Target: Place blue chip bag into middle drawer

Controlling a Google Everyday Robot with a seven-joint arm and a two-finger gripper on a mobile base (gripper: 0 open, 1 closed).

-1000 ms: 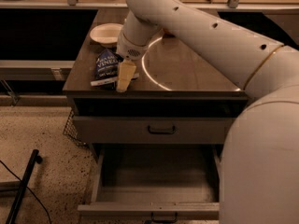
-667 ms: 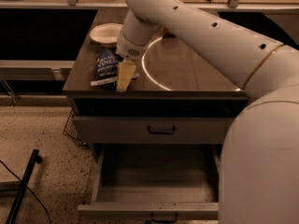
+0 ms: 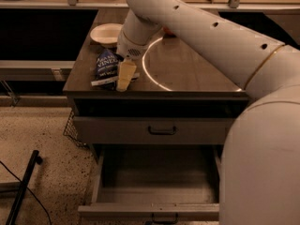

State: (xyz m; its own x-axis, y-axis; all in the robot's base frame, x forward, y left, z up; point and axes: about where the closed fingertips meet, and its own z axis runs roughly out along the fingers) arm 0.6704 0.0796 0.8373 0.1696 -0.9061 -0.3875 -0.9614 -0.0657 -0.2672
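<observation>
Arm (image 3: 211, 36) stretched leftward, jaws pointing down, upper-left

**A:** What finishes do I have on my screen?

**B:** I see the blue chip bag (image 3: 107, 65) as crinkly, glossy foil. The gripper (image 3: 123, 75), down at the bag's right edge, looks like matt cream plastic. The arm (image 3: 211, 32) is smooth, satin white plastic.

**A:** And the furniture?

**B:** The tabletop (image 3: 197, 69) is dark wood with a sheen. The middle drawer (image 3: 157, 178) is matt grey wood. The floor (image 3: 47, 144) is speckled and rough.
</observation>
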